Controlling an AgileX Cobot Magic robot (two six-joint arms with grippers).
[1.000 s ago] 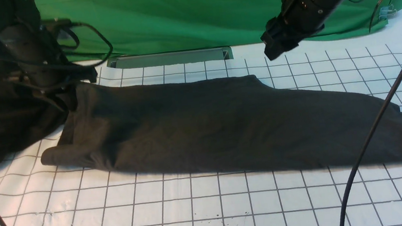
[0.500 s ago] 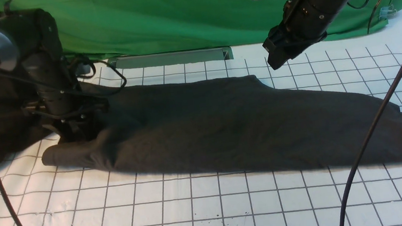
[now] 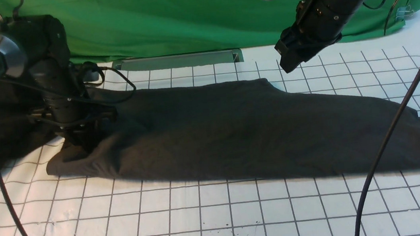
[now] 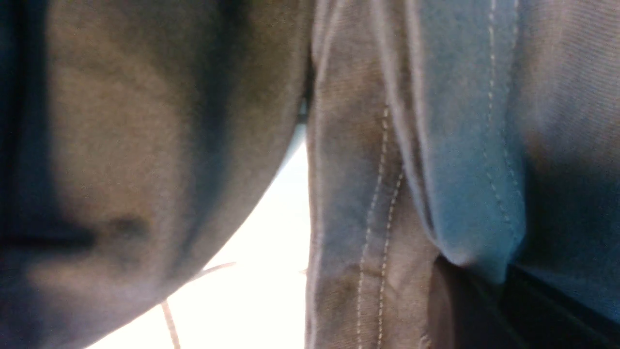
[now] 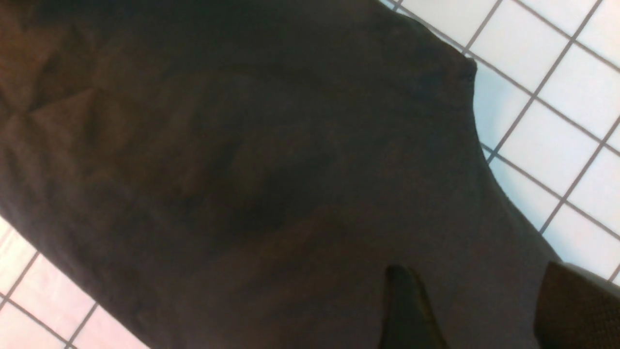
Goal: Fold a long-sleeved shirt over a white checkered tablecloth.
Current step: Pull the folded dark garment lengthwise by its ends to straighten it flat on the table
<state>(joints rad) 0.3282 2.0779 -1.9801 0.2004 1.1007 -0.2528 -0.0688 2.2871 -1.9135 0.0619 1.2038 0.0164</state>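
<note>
Long-sleeved shirt (image 3: 243,130) lies as long folded strip across frame centre on white checkered tablecloth (image 3: 207,222). My left hand (image 3: 84,143) buried in its left end; grip not discernible. My right hand (image 3: 287,58) spread wide, empty, upper right, above shirt. Risk: one-ended lift drags, unfolds strip. Containers: none seen.

Matt dark knit cloth on the long-sleeved shirt (image 3: 235,131), pale-stitched hem (image 4: 378,218) at the left gripper (image 3: 85,143); white checkered tablecloth (image 3: 207,222) a smooth, faintly speckled sheet
</note>
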